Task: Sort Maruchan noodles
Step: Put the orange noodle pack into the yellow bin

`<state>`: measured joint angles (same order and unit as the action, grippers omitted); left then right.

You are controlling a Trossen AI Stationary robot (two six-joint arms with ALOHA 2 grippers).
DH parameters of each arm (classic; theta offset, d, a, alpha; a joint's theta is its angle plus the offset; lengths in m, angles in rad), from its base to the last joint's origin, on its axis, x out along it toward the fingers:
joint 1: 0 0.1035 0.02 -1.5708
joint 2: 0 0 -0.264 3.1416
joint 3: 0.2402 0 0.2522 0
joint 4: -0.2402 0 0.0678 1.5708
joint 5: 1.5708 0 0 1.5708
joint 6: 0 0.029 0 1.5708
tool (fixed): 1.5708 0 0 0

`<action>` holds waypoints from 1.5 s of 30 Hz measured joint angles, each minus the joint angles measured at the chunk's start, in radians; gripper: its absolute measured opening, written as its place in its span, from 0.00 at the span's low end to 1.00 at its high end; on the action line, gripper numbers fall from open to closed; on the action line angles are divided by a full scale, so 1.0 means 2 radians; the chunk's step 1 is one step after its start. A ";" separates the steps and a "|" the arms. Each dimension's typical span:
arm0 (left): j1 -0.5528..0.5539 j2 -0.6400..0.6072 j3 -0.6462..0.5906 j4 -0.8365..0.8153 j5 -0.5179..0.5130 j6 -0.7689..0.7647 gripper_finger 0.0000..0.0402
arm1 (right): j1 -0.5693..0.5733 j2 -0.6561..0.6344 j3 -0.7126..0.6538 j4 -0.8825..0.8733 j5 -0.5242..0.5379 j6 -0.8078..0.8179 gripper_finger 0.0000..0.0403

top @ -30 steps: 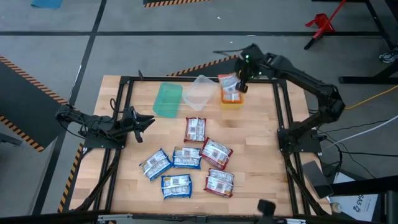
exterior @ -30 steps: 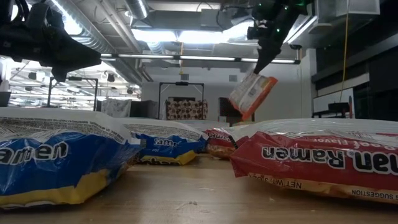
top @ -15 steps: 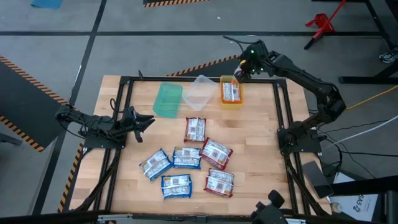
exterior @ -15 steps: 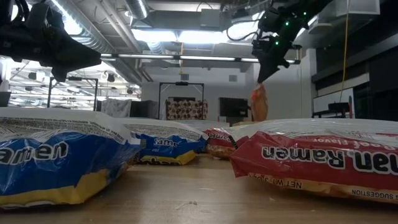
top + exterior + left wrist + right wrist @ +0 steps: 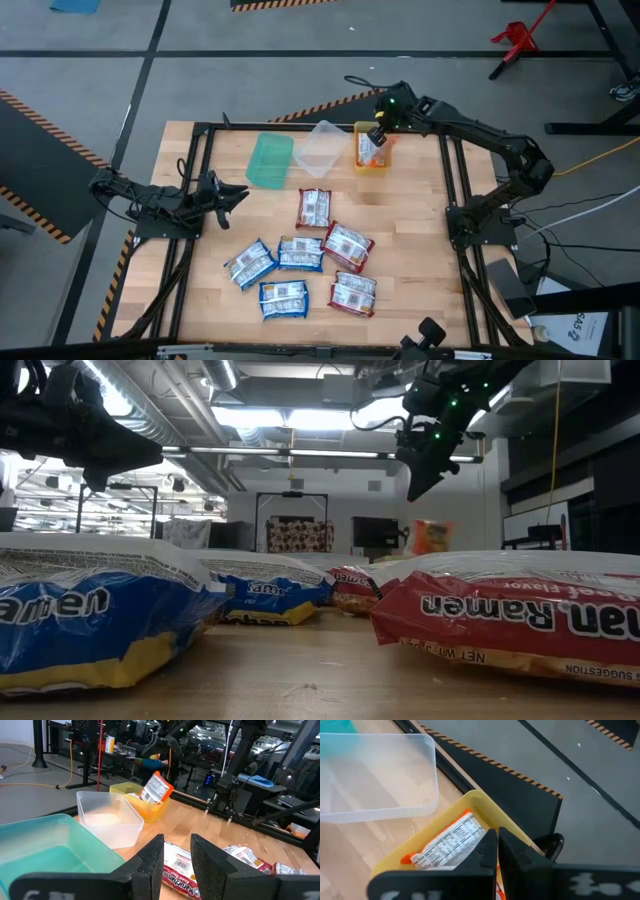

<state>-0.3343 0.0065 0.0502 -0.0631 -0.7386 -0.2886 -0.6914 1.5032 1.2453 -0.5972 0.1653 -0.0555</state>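
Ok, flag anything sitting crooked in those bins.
The orange packet in the yellow bin isn't lying flat: it leans tilted against the wall, one end poking above the rim. The right gripper hovers just above it.

High view looks straight down; low view sits at tabletop; both wrist views share the yellow bin (image 5: 142, 805).

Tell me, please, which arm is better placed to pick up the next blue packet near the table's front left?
Probably the left. Its gripper hovers just behind the blue packets, while the right gripper is over the yellow bin at the far edge.
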 joint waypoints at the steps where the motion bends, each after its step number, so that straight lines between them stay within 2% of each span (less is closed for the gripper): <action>1: 0.000 0.000 0.000 0.000 0.000 0.000 0.22 | 0.000 0.000 0.000 -0.002 0.000 0.000 0.00; 4: 0.000 0.000 0.000 0.000 0.000 0.000 0.22 | 0.000 0.000 0.000 -0.007 0.002 -0.004 0.00; 9: 0.000 0.000 0.000 -0.001 0.005 0.000 0.22 | 0.000 -0.004 0.000 -0.093 0.005 -0.087 0.08; 16: 0.000 0.000 0.000 -0.001 0.005 0.001 0.22 | 0.004 -0.004 0.000 -0.170 -0.030 -0.184 0.39; 19: 0.000 0.000 0.000 -0.002 0.005 0.001 0.22 | 0.012 -0.004 0.000 -0.184 -0.019 -0.196 0.52; 22: 0.000 0.000 0.000 -0.002 0.005 0.001 0.22 | 0.022 -0.004 0.000 -0.201 0.005 -0.194 0.59; 26: 0.000 0.000 0.000 -0.002 0.006 0.001 0.22 | 0.030 -0.004 0.000 -0.219 0.018 -0.158 0.59; 32: 0.000 0.000 0.000 -0.002 0.006 0.001 0.22 | 0.028 -0.002 -0.022 -0.217 0.000 -0.129 0.48; 38: 0.000 0.000 0.000 -0.002 0.006 0.001 0.22 | 0.028 -0.002 -0.057 -0.144 0.009 -0.135 0.40; 45: 0.000 0.000 0.000 -0.002 0.006 0.001 0.22 | 0.028 -0.002 -0.057 -0.038 0.039 -0.165 0.36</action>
<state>-0.3341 0.0064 0.0505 -0.0669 -0.7265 -0.2863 -0.6350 1.4992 1.1309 -0.6732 0.2429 -0.3861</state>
